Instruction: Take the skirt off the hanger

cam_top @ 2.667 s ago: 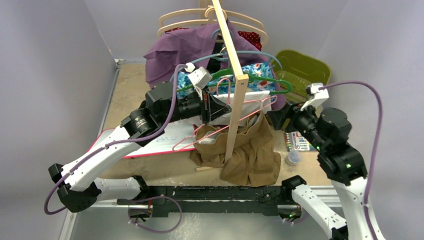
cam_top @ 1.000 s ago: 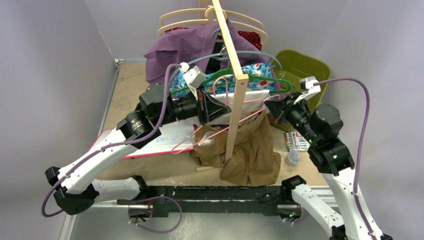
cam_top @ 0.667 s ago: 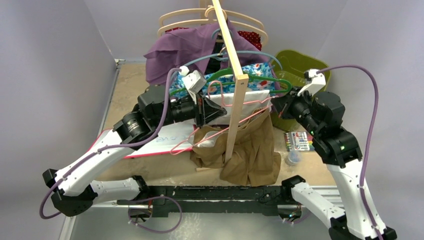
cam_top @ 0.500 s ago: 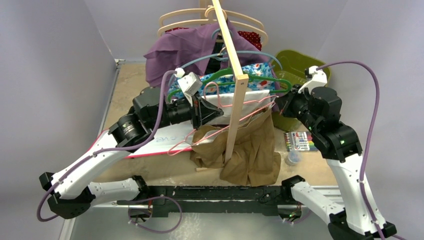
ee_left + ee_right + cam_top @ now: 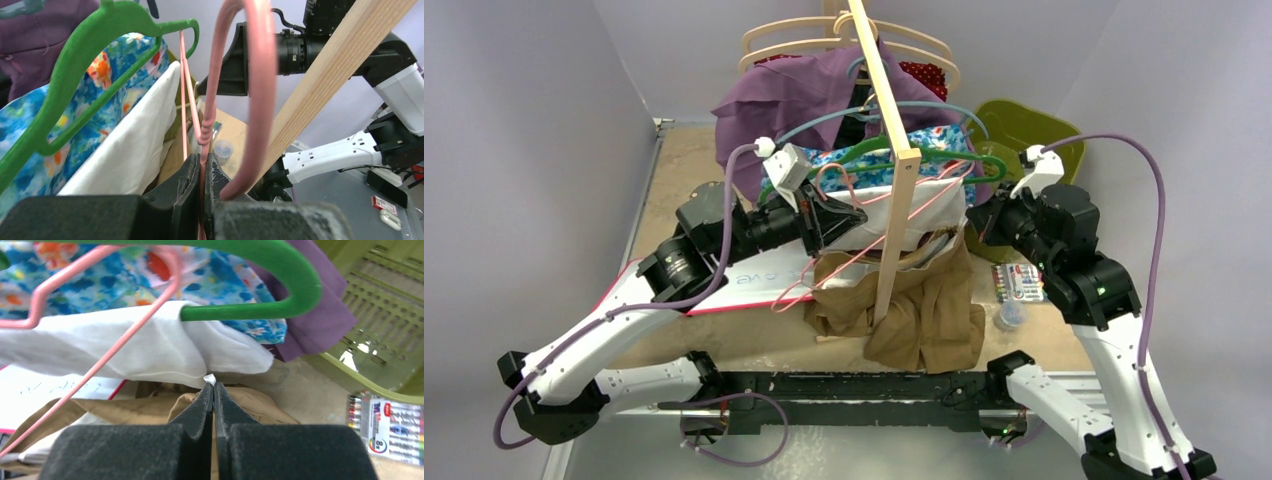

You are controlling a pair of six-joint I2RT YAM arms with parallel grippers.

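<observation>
A pink wire hanger point(image 5: 864, 255) is held tilted behind the wooden rail's front post. My left gripper point(image 5: 849, 215) is shut on its twisted neck, which shows between the tips of the left gripper point(image 5: 204, 160); the pink hanger's hook point(image 5: 250, 75) curves just above. The tan skirt point(image 5: 914, 310) lies mostly heaped on the table, its upper edge raised toward the hanger's right end. My right gripper point(image 5: 977, 213) is shut there. In the right wrist view the right gripper point(image 5: 213, 386) pinches a fold of the tan skirt point(image 5: 150, 407), with a small white tag poking out at its tips.
A wooden rail point(image 5: 889, 130) crosses the middle, carrying a green hanger point(image 5: 944, 155) with floral and white cloth, plus a purple garment point(image 5: 794, 95). A green basket point(image 5: 1029, 135) stands at back right. A whiteboard point(image 5: 754, 285), a marker box point(image 5: 1022, 283) and a small cup point(image 5: 1010, 316) lie on the table.
My left arm has drawn the pink hanger leftward. My right gripper rose to the skirt's upper right edge and then dropped slightly, and that edge now stands lifted.
</observation>
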